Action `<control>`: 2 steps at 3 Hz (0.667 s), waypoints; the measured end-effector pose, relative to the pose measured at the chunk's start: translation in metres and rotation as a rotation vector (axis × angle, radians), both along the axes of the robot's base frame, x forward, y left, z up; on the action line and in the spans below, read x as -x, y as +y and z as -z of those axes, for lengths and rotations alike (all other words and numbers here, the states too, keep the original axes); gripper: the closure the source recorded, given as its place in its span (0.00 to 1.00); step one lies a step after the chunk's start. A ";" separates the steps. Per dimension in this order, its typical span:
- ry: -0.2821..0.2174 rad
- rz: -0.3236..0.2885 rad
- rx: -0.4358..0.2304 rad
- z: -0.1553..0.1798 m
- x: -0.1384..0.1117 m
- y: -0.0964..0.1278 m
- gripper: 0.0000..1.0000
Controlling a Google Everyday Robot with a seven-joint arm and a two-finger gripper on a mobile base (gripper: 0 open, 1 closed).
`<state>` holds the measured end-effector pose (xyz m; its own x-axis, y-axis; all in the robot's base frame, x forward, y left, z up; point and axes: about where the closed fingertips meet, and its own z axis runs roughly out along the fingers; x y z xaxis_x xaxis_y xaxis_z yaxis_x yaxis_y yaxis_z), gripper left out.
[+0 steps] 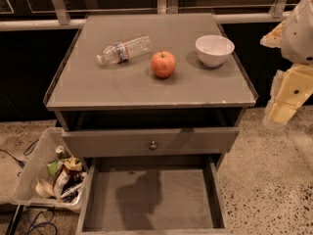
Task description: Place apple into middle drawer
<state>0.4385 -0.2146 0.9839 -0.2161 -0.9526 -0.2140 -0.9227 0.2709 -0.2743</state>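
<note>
**Apple sitting on the surface, middle drawer standing open below**

Nearest the camera, the wide, shallow grey middle drawer (193, 207) is standing pulled out from the cabinet, its bare flat floor carrying only a dark shadow. To its left, a translucent plastic bin (28, 176) is sitting on the speckled stone floor (269, 180), holding crumpled wrappers and other rubbish. Just above the open drawer, a flat grey drawer front (200, 140) is lying closed, a small round metal knob (153, 144) showing at its middle.

Above that, the flat grey cabinet surface (122, 89) is carrying three things. The round red-orange apple (163, 64) with yellowish patches is resting upright near the middle of the surface, closer to the front edge than to the back edge, and not in the drawer. Behind it and to the left, a clear plastic water bottle (124, 49) with a label is lying on its side, its cap pointing toward the left edge. Toward the back right corner, a round white bowl (214, 50) is standing upright, near the apple but apart from it.

The cream-and-white robot tool (288, 94) is hanging in the air beyond the right edge of the surface, well apart from the apple and touching nothing. It is spread fully open.

At the far back, a pale metal rail (44, 24) is running behind the back edge.
</note>
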 end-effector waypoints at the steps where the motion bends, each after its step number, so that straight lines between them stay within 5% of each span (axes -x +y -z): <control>1: -0.014 -0.010 -0.001 0.001 -0.007 0.004 0.00; 2: -0.047 -0.057 -0.034 0.003 -0.028 0.020 0.00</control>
